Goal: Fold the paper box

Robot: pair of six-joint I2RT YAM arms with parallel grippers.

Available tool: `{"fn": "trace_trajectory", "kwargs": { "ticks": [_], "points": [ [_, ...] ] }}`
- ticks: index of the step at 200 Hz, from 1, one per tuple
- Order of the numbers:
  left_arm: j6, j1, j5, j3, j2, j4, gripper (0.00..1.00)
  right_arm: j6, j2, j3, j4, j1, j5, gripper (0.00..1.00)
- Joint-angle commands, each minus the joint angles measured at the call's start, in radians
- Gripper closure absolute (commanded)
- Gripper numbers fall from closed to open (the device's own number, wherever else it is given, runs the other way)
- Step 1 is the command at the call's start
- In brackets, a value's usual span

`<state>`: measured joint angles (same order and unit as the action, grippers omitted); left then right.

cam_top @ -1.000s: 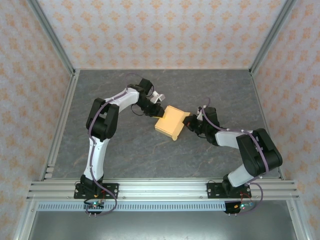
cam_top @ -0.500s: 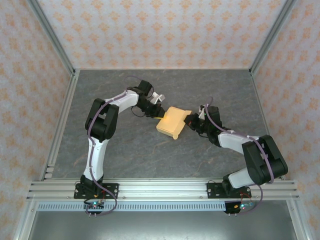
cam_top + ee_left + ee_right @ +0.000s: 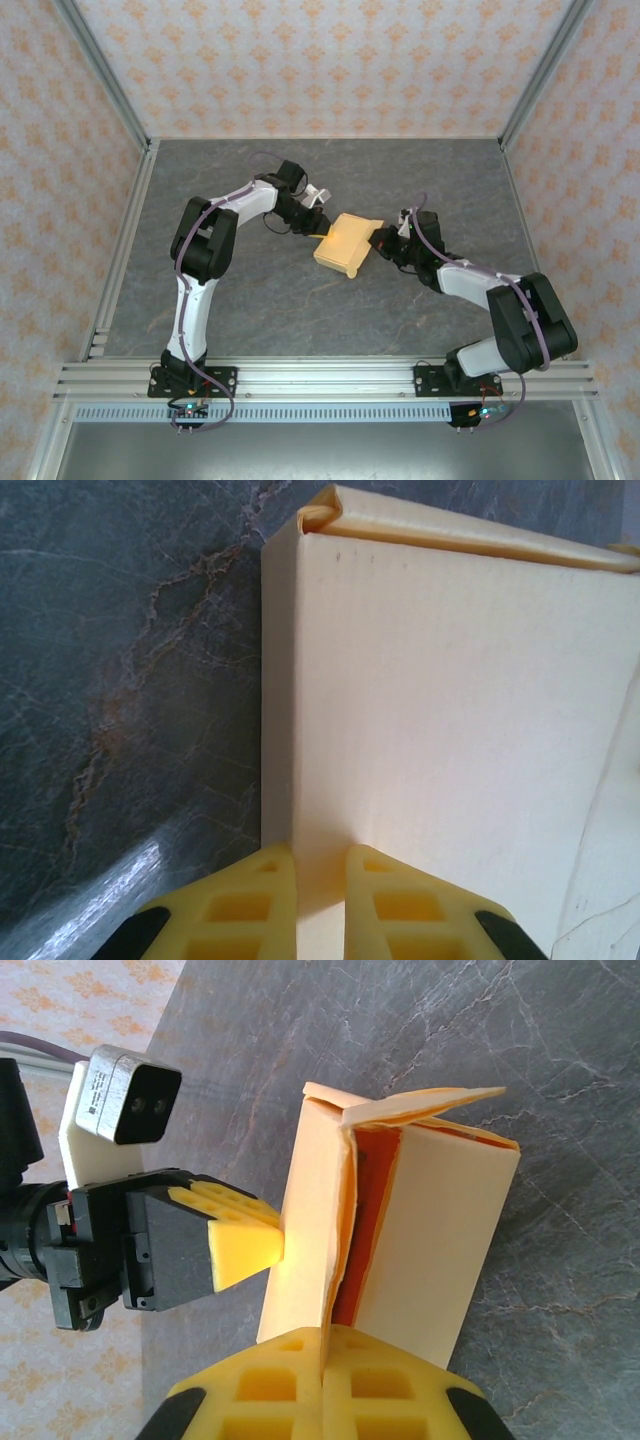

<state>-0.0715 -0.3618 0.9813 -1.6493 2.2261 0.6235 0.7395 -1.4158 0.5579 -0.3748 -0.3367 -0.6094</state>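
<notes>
Left of the paper box (image 3: 346,243), the left gripper (image 3: 320,231) has its yellow fingers (image 3: 245,905) drawn almost together, their tips against the outside of the box. The box is partly formed and sits tilted over the middle of the grey marbled table (image 3: 250,290) (an end flap (image 3: 425,1100) stands ajar, with orange showing inside). Whether it touches the surface cannot be told. Right of the box, the right gripper (image 3: 379,245) is nipped onto a panel edge, its jaws all but meeting.
</notes>
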Motion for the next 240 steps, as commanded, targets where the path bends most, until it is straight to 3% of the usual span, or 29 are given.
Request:
{"fn": "trace_trajectory", "kwargs": {
  "ticks": [1,240],
  "points": [
    [0.004,-0.044,0.003,-0.018,0.026,0.031,0.86,-0.020,0.038,0.057,-0.059,-0.005,-0.009,1.00],
    [0.006,-0.045,-0.001,-0.067,0.072,0.060,0.79,-0.017,-0.004,0.120,0.018,-0.006,0.026,1.00]
  ]
}}
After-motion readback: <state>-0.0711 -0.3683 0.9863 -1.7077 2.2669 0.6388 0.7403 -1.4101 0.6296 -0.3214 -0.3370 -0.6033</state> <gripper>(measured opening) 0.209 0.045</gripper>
